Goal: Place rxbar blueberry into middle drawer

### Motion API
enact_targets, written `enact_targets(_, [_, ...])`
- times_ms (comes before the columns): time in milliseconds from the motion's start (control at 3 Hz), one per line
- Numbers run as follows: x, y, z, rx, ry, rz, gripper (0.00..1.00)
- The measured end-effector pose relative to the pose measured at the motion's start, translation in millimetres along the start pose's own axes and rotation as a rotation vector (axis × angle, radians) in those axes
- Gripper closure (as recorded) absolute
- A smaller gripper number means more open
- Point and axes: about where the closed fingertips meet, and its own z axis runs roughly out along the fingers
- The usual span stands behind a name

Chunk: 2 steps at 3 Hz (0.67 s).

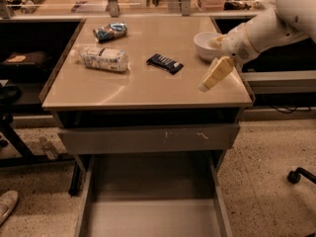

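Gripper (204,86) hung over the table (148,90) near its front edge, angled down, just in front of the bowl (205,43); open or closed, couldn't tell. Rxbar (165,63) lay flat on the tabletop, apart from gripper, to its left in view. Drawer (153,216) sat pulled out, below and left of gripper. Packet (104,59) and blue bag (110,31) lay farther left, beyond rxbar.

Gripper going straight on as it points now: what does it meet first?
Probably bare tabletop near the front right edge, where the gripper hangs angled down-left; the rxbar blueberry lies farther left, off that line.
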Motion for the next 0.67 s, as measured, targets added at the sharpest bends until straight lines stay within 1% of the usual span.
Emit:
enact_targets(333, [-1,-15,21,-0.014,-0.022,0.025,0.0])
enact_targets(667, [-12,-24,36,-0.029,-0.034,0.017,0.0])
